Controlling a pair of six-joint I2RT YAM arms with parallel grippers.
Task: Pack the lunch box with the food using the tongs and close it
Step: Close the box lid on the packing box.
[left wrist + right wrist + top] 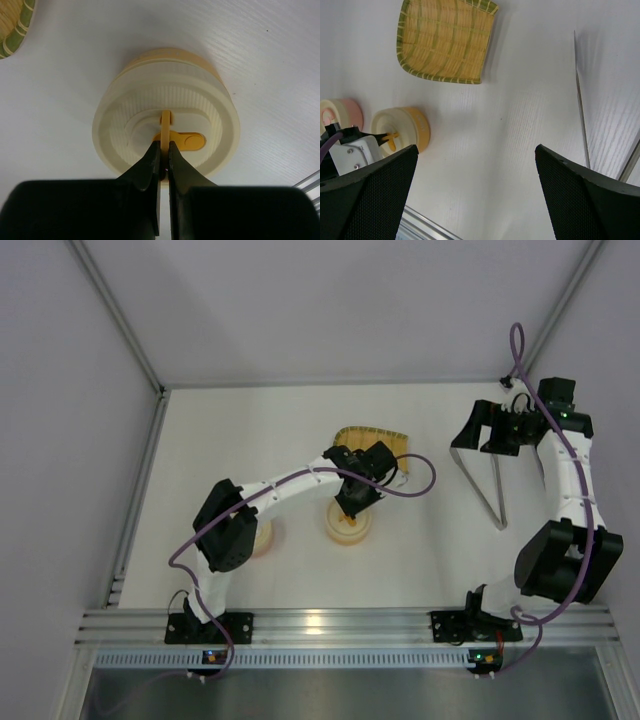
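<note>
The lunch box (348, 527) is a round yellow tub with a ribbed cream lid (125, 135) sitting on it. My left gripper (164, 145) is shut on the thin upright yellow handle (166, 120) at the lid's centre; in the top view this gripper (352, 502) hangs right over the box. The tongs (480, 485) lie flat as a narrow silver V at the right. My right gripper (475, 443) hovers beside their open ends, open and holding nothing (476, 150). Both tong arms show in the right wrist view. The food is out of view.
A yellow ribbed tray with a green rim (445, 40) lies behind the lunch box, partly under my left wrist (372, 440). A second round tub, pink with a cream lid (262, 537), stands left of the box. An aluminium rail (340, 625) runs along the near edge.
</note>
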